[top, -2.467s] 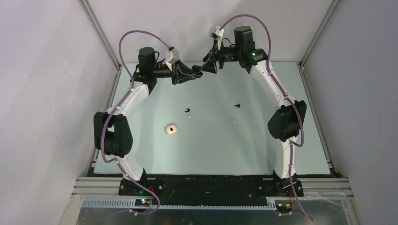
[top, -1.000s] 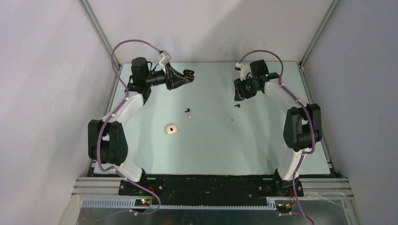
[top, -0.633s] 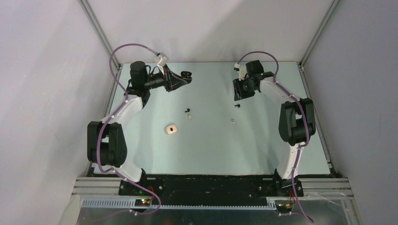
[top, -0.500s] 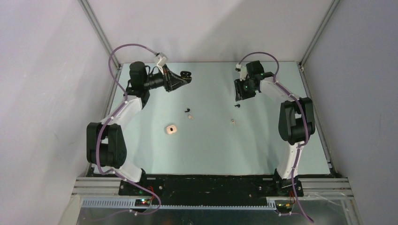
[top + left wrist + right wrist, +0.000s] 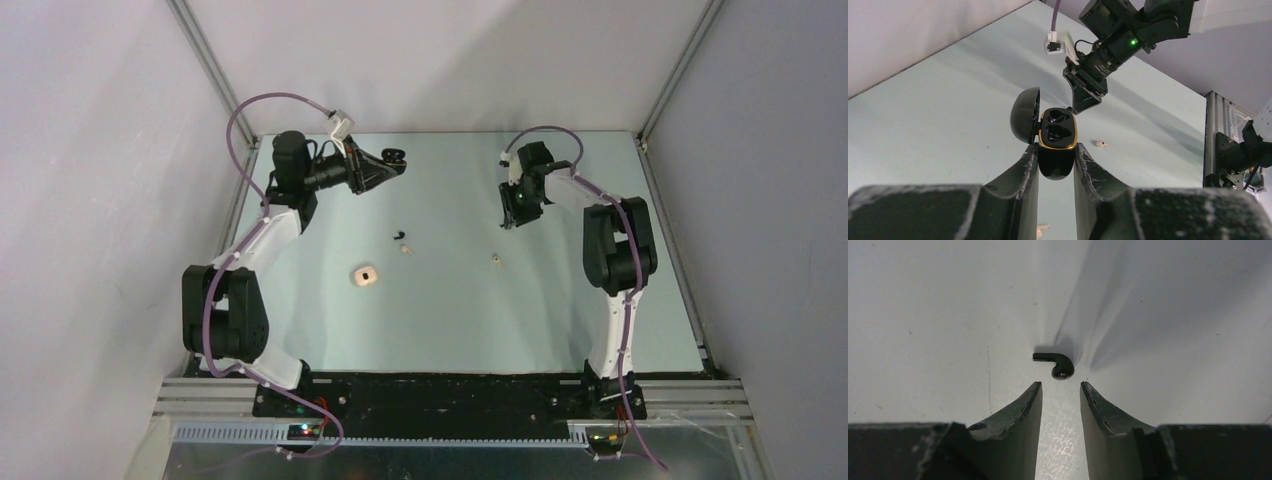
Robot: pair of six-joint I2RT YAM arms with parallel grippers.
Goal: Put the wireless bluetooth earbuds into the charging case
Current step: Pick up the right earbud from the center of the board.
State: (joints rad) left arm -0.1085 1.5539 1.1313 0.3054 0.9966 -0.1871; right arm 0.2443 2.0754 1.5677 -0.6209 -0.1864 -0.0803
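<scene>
My left gripper (image 5: 1056,152) is shut on a black charging case (image 5: 1058,135) with a gold rim. It holds the case above the far left of the table, lid (image 5: 1025,115) swung open and both sockets empty. My right gripper (image 5: 1060,386) points down at the table with its jaws open by a narrow gap. A black earbud (image 5: 1055,364) lies just beyond its fingertips, not between them. In the top view another black earbud (image 5: 400,236) and a cream one (image 5: 405,250) lie mid-table. A second cream earbud (image 5: 495,259) lies further right.
A small cream case (image 5: 365,276) with a dark opening sits on the pale green table (image 5: 450,320), left of centre. White walls and metal frame rails (image 5: 215,70) enclose the far side and both flanks. The arm bases stand at the near edge.
My right arm has drawn in and lowered its gripper over the black earbud, and its jaws have narrowed. The left gripper has barely moved and still holds the open case.
</scene>
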